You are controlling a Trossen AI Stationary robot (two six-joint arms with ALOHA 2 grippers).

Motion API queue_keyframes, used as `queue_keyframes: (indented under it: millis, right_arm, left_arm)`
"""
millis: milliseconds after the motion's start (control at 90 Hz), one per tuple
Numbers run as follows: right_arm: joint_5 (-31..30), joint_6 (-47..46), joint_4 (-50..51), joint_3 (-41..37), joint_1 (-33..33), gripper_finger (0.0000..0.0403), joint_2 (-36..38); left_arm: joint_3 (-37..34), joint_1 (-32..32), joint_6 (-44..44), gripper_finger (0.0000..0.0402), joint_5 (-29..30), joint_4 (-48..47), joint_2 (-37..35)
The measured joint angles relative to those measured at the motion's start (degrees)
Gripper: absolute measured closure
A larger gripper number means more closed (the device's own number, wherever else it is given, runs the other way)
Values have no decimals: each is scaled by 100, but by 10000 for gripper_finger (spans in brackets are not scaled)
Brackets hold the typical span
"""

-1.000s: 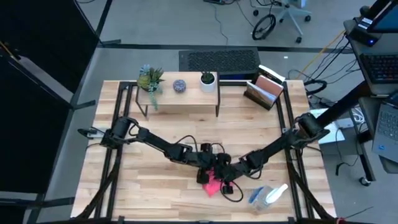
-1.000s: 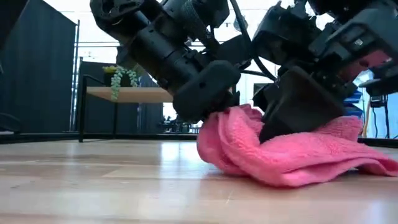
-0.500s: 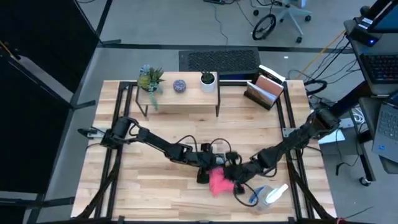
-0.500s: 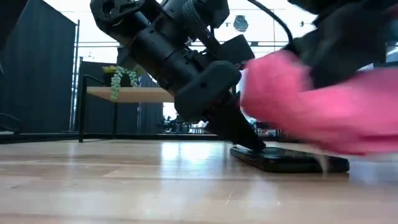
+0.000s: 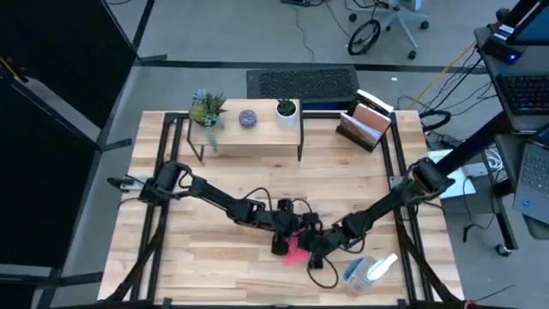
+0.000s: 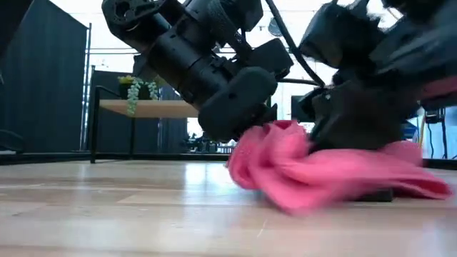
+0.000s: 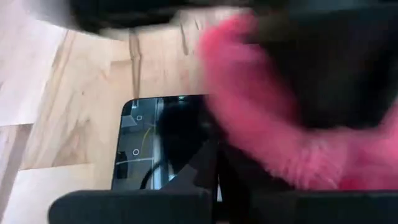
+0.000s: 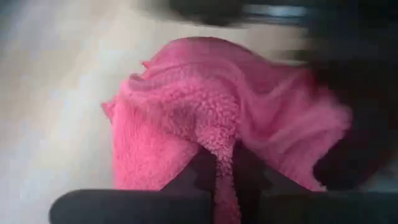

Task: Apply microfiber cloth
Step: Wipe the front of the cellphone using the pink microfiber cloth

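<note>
The bright pink microfiber cloth [image 5: 296, 249] lies bunched on the near middle of the table, draped over a black smartphone [image 7: 158, 140] that lies flat on the wood. My left gripper [image 7: 214, 149] reaches in from the table's left, shut, with its tips on the phone beside the cloth. My right gripper [image 8: 219, 158] comes from the table's right and is shut on the cloth [image 8: 186, 106]. In the low view the cloth [image 6: 307, 168] hides nearly all of the phone, and both grippers stand over it. My left gripper presses its shut fingertips down on the phone's screen [image 7: 186, 155], slanting down from the table's left. The phone lies flat on the table. My right gripper pinches a raised fold of the cloth [image 8: 217, 137] between its two fingers, slanting down from the table's right. The rest of the cloth spreads slack over the phone and the table.
A clear spray bottle with blue liquid [image 5: 369, 270] lies near the front edge, right of the cloth. At the back stand a low wooden shelf [image 5: 249, 133] with small plants and a holder with cards [image 5: 364, 124]. Bare wood lies at the near left.
My right gripper swept the cloth toward the table's right, baring the phone, then drew it back toward the left. The cloth now covers only part of the phone again. My left gripper stayed on the phone.
</note>
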State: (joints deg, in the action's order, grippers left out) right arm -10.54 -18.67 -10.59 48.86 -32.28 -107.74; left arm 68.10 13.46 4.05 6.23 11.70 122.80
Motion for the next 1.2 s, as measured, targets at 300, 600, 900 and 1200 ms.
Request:
queue_keyframes:
  millis: [300,600,900,1200]
  right_arm:
    - [1393,146,960,-56,-99,396,671]
    - [-1754,309,2031,-50,323,396,1537]
    - [-1629,-376,1379,-133,459,396,400]
    - [-1506,-342,913,-142,-3,396,378]
  left_arm:
    - [-2,-23,7,402,32,1,0]
    - [-4,-23,11,402,22,20,0]
    - [-7,-34,139,402,-23,-10,0]
    - [-4,-27,164,401,-240,-109,-2]
